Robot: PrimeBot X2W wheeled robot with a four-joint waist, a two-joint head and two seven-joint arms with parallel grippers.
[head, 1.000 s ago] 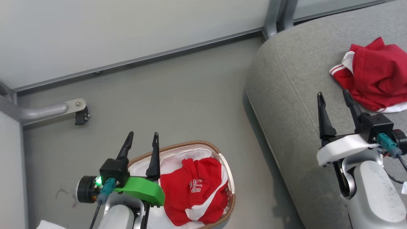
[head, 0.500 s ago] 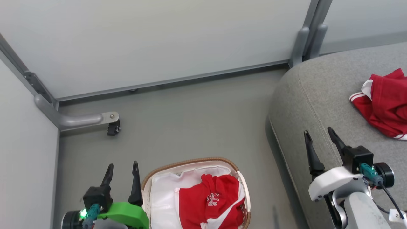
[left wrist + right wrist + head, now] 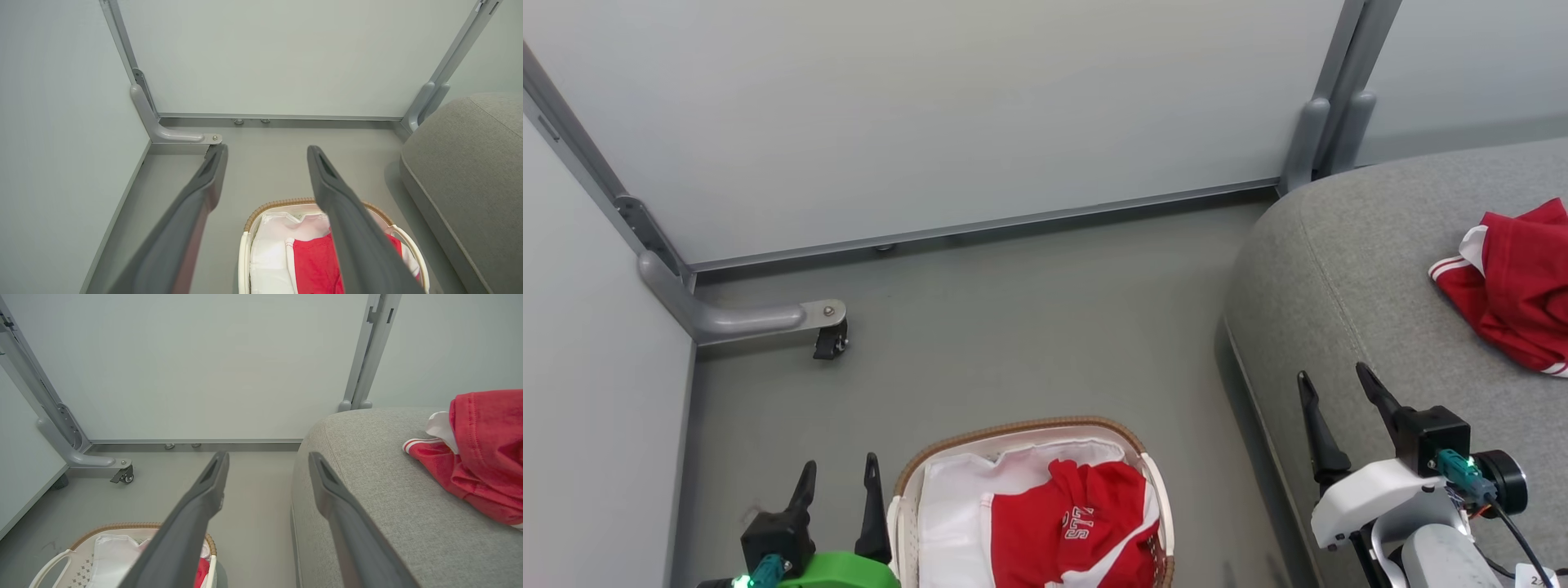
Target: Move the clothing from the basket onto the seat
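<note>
Lettered garment (image 3: pixel 1078 531) lies crumpled in basket (image 3: pixel 1021 426), its lettering running sideways up the head view; left gripper (image 3: pixel 840 460) and right gripper (image 3: pixel 1332 371): jaws wide apart, holding nothing.

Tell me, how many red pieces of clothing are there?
2. One red garment lies in the basket on the floor; the other red garment lies on the grey seat. More could be hidden beneath the one in the basket.

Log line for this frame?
left gripper open | right gripper open | lettered garment in basket | other garment on seat
</note>
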